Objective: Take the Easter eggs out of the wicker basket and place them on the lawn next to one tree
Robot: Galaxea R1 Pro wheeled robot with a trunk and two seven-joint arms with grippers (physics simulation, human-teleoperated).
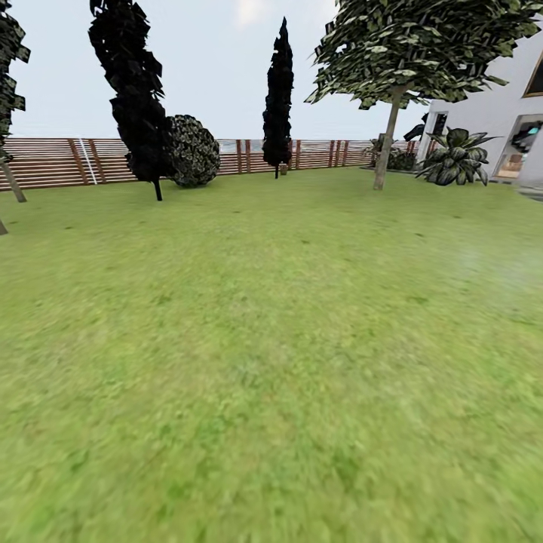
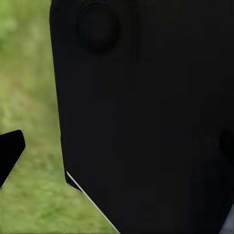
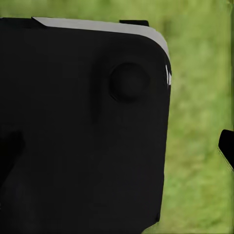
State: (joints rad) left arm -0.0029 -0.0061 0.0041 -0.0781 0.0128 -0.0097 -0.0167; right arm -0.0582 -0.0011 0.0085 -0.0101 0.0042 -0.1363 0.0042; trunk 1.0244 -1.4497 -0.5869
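Green, mottled lawn (image 1: 271, 362) spreads ahead of the robot to a brown slatted fence (image 1: 53, 162), with dark cypress-like trees (image 1: 136, 98), a round shrub (image 1: 192, 151), a leafy thin-stemmed tree (image 1: 388, 136) and the white house (image 1: 501, 105) beyond. No eggs and no wicker basket appear on this stretch of grass, so the robot is probably still travelling towards them.

Each wrist camera looks past a black body panel onto blurred grass beneath the arm. A dark tip (image 2: 9, 153) at the edge of the left wrist view and another (image 3: 227, 146) in the right may be fingers. I cannot tell how either gripper stands.

Judging from the task, the eggs should be light, smooth, rounded and apt to slip. A hold across the widest middle looks safest.
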